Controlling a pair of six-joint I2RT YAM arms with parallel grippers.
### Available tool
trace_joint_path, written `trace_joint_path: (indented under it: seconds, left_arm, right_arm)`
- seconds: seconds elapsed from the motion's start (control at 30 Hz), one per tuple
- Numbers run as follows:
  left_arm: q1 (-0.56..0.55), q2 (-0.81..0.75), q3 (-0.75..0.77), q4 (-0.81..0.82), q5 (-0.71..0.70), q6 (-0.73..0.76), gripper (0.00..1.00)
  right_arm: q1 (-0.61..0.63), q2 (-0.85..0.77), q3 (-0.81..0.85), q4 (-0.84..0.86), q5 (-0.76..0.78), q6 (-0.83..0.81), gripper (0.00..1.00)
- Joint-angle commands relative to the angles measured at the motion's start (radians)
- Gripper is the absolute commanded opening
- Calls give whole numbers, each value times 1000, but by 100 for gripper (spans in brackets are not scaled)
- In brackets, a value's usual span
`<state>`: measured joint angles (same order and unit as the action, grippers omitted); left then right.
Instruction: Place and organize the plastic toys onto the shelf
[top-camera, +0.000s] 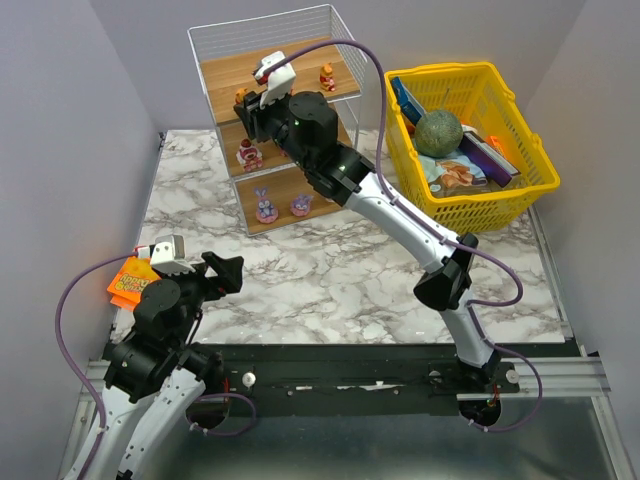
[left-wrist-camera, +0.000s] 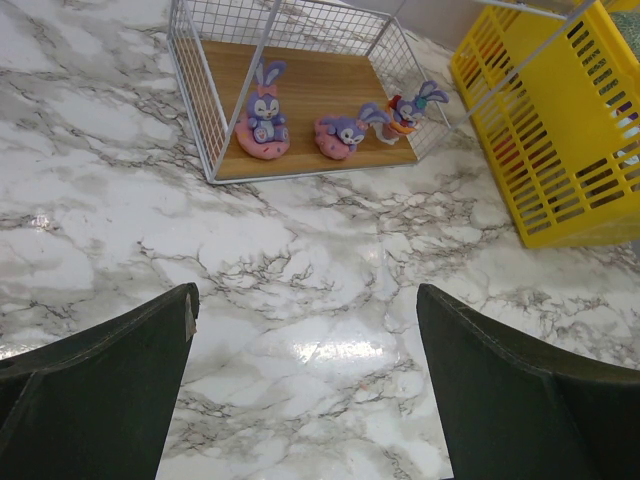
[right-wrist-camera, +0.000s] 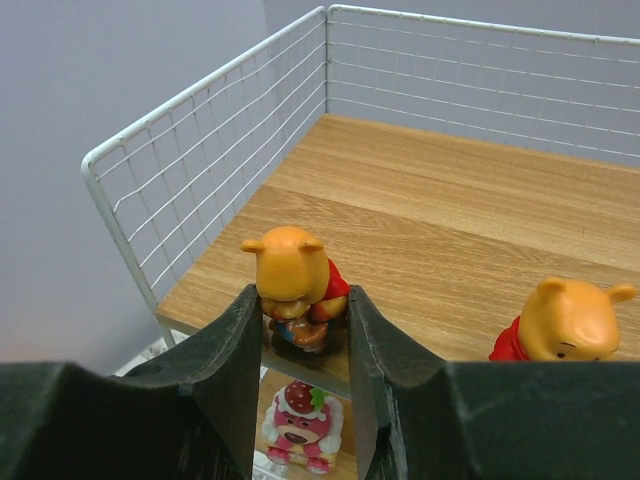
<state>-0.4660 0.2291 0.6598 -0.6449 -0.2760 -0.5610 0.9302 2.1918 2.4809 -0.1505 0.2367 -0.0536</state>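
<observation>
The shelf (top-camera: 300, 66) stands at the back of the marble table. My right gripper (right-wrist-camera: 305, 320) is at the front left edge of its top board (right-wrist-camera: 450, 220), shut on an orange-yellow bear toy (right-wrist-camera: 292, 280) whose feet rest on the board. A second orange bear (right-wrist-camera: 560, 322) stands to its right. Below, a pink strawberry bear (right-wrist-camera: 297, 425) sits on the middle board. Three purple rabbit toys (left-wrist-camera: 264, 120) (left-wrist-camera: 345, 130) (left-wrist-camera: 405, 108) stand on the bottom board. My left gripper (left-wrist-camera: 305, 380) hovers open over bare marble, well in front of the shelf, holding nothing.
A yellow lattice basket (top-camera: 520, 190) stands right of the shelf, holding a green ball (top-camera: 438, 130) and packets. A flat orange packet (top-camera: 128, 282) lies at the table's left edge beside the left arm. Grey walls close in on both sides.
</observation>
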Motion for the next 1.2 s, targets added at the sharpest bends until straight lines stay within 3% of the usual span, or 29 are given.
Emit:
trace_joint_path:
  seconds: [0.0, 0.4, 0.6, 0.83, 1.17]
  left_arm:
    - [0, -10, -2, -2, -5, 4, 99]
    - [0, -16, -3, -2, -6, 3, 99]
    - [0, -16, -3, -2, -6, 3, 99]
    - [0, -17, -3, -4, -8, 3, 99]
    - [0, -19, -2, -4, -9, 3, 99]
  right_arm:
    - [-14, 65, -7, -215, -36, -41, 41]
    - [-24, 74, 16, -347, -132, -88, 48]
    - [-25, 79, 29, -340, -123, -83, 49]
    - [-25, 56, 16, -317, -125, -83, 62]
    - [-24, 2, -29, -245, -143, -54, 67]
